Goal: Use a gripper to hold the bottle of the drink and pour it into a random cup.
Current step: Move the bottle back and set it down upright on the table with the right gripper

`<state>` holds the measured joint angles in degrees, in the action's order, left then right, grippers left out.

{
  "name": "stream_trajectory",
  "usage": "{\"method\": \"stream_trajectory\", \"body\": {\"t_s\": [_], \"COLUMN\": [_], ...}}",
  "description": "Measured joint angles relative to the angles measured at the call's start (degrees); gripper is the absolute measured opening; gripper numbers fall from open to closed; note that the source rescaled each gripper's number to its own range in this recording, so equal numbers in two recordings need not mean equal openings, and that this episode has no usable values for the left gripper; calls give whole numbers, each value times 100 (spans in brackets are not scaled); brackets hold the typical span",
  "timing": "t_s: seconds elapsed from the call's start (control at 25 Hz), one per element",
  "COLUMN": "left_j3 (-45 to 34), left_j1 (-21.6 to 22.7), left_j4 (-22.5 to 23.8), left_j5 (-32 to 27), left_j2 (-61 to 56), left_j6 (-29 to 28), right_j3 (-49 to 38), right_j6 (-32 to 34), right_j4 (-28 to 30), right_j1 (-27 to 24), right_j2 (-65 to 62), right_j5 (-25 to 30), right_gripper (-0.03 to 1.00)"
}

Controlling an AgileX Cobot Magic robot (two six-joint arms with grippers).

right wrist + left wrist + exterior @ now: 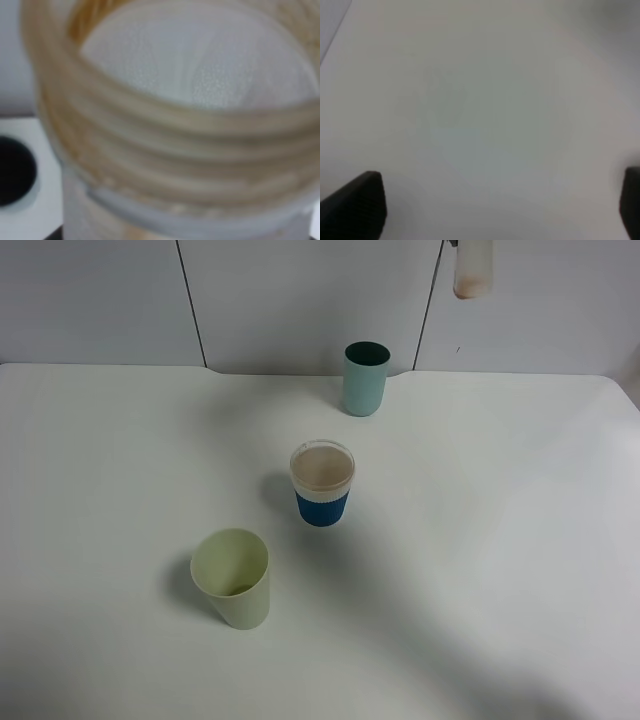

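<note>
The bottle of the drink [472,270] hangs in the air at the top right of the exterior high view, above and right of the teal cup [365,378], with a brownish tint at its lower end. Its wide open neck [175,125] fills the right wrist view, blurred and very close. The right gripper's fingers just show at the bottom corners of that view; the bottle stays aloft in its shut grip. A dark round cup mouth [12,170] shows beside the neck. My left gripper [500,210] is open over bare white table, its fingertips [360,205] far apart.
A white cup with a blue sleeve [322,483] stands mid-table with brownish liquid in it. A pale green cup [233,577] stands nearer the front left. The white table [520,540] ends at a grey panelled wall behind the teal cup.
</note>
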<state>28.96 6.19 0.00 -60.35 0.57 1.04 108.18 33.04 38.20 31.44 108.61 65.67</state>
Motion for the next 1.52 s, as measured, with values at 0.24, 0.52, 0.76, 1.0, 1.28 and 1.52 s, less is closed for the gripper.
{"method": "stream_trajectory", "body": {"t_s": [0.24,0.52,0.76,1.0,1.28,1.52], "left_j3": [0,0,0,0,0,0], "left_j1": [0,0,0,0,0,0], "left_j4": [0,0,0,0,0,0], "left_j5": [0,0,0,0,-6,-6], "left_j2": [0,0,0,0,0,0], "left_j6": [0,0,0,0,0,0], "right_j3": [0,0,0,0,-1261,-3199], "right_j6": [-1637,-2261,-2734,-3900,-4009,-4013], "right_j4": [-1714,-2438,-2673,-3917,-3977,-3707], "right_j1": [-389,-811,-839,-858,-1069,-1198], "right_j2": [-367,-520,-525,-525,-917,-1547], "right_j5": [24,70,106,-162,-1662,-3230], "right_gripper": [0,0,0,0,0,0]}}
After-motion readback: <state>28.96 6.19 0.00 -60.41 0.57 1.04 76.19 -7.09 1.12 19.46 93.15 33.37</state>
